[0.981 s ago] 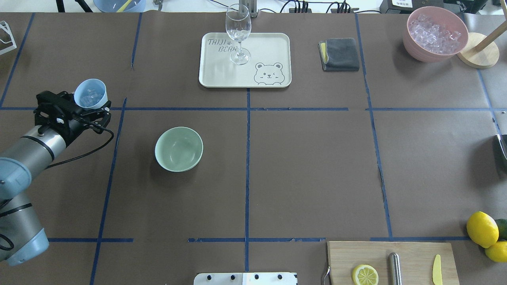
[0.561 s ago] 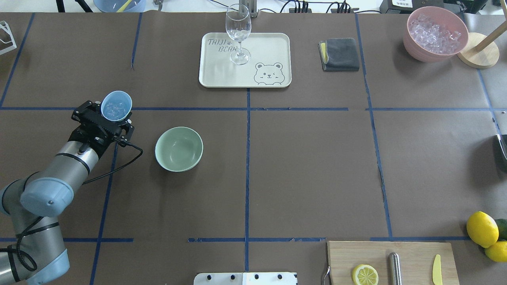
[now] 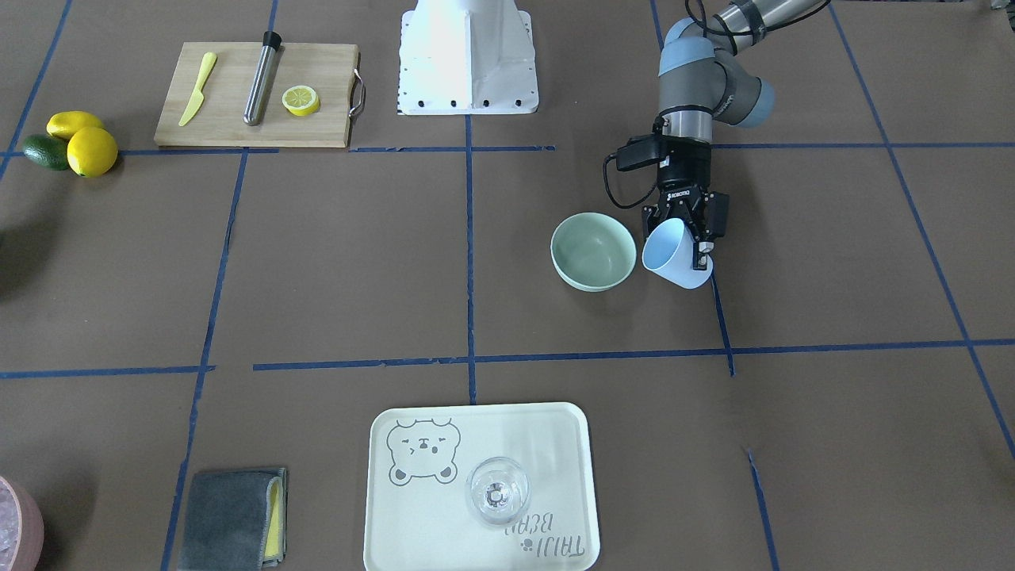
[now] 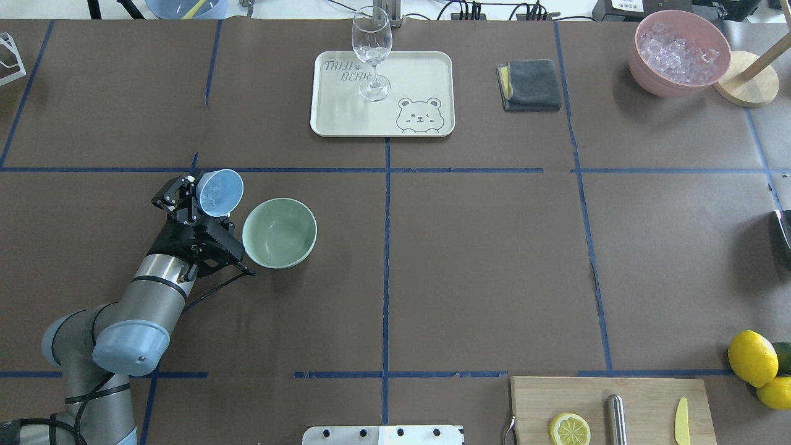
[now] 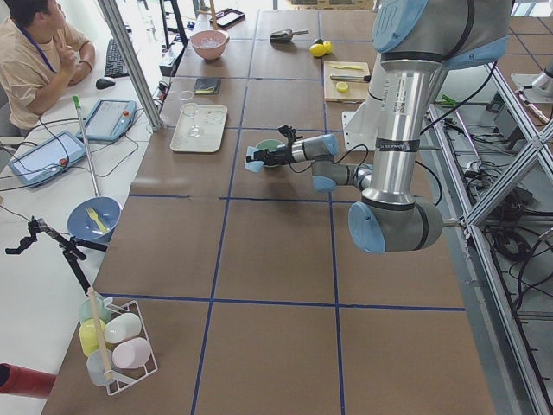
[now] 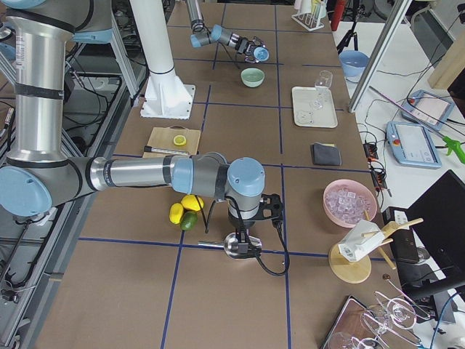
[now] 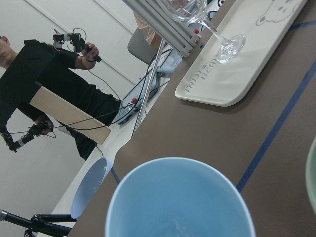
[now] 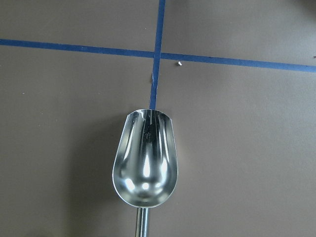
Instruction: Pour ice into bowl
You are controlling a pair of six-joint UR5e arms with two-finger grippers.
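The light blue cup [image 4: 220,192] is tipped. Its mouth points at the mint-green bowl [image 4: 279,233] and its base points away from it. Long axis leans well off vertical, approx halfway to horizontal. In the front-facing view the mouth faces view-left at the bowl and the base sits low-right. The cup hangs off the table [image 4: 482,259], rim just beside the bowl's rim on the robot's left side. Touching or not: can't tell.

Ice [image 4: 212,194]: a few small clear cubes inside the cup, whitish glints vs the blue inner wall. The left wrist view shows only a faint glassy shape low in the cup.

Bowl: round, matte, plain, upright on the table, inside bare green.

The left gripper [image 4: 204,205] clamps across the whole cup w/ one finger on each side. The right gripper [image 6: 243,234] is well apart at the table's other end, w/ a metal scoop [image 8: 145,158] right under it. Can't tell if it's spread or clamped.

Vs 1.0 s ago: the cup was near upright, well left of the bowl, past the blue tape line [image 4: 167,296]. At 0.6 s ago it was nearer, mouth up. Now it's tipped right beside the bowl. The bowl hasn't moved.
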